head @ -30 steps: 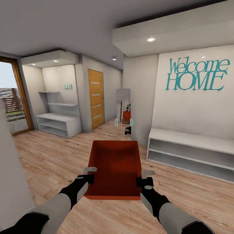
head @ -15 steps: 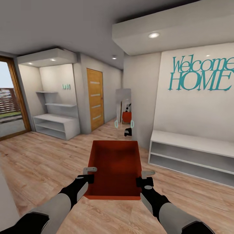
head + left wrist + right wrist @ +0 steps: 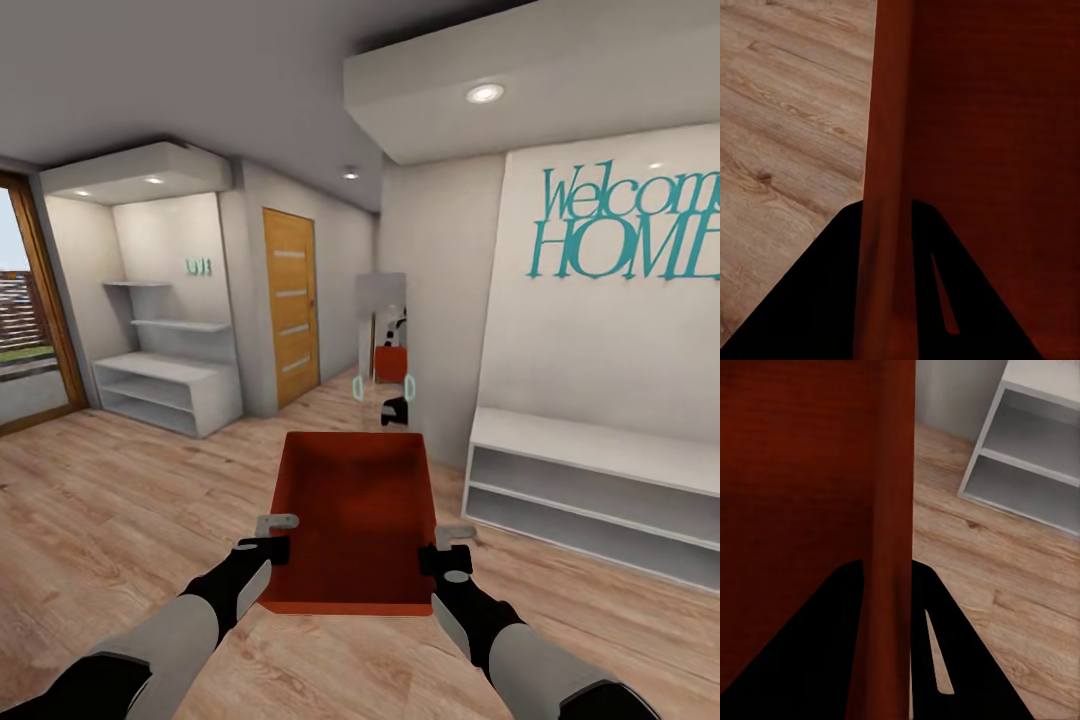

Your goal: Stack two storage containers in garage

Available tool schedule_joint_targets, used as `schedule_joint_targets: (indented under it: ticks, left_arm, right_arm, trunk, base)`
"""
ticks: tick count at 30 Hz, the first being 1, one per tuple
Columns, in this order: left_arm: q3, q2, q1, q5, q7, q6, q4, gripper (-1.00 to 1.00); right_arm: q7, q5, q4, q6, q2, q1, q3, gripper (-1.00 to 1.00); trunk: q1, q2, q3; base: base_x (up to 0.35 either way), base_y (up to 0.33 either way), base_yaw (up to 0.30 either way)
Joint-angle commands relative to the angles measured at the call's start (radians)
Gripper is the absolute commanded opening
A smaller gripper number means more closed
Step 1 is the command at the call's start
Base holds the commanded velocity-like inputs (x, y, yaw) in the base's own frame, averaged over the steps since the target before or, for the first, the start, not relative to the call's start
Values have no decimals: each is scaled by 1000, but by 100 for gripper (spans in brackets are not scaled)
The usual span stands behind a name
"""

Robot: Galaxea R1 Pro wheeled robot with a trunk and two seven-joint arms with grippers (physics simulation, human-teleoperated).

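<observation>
One bin (image 3: 350, 520), carried two-handed, in transit over wood floor (image 3: 120, 500).
Left gripper (image 3: 268, 537) is clamped on the bin's left wall, right gripper (image 3: 447, 545) on the right wall; each wrist view shows a thin red wall pinched between dark fingers. Opposed side grips likely keep the open top level. Held ahead of the trunk, clear of the floor, facing the orange door (image 3: 290, 305); white shelf (image 3: 590, 480) to the right. Garage not reached.
</observation>
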Motion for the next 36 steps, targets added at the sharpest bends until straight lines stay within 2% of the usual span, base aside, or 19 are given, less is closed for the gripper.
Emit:
schedule_joint_targets:
  ticks: [1, 36]
  left_arm:
    - [32, 35, -1, -16, 22, -37, -5, -100]
    - [32, 35, -1, -16, 22, -37, -6, -100]
  right_arm:
    - [-8, -17, 24, -6, -1, -1, -13, -100]
    - [-8, -17, 24, -6, -1, -1, -13, -100]
  trunk:
    - [1, -1, -1]
    - [1, -1, -1]
  base:
    - [322, 0, 18]
    - [322, 0, 257]
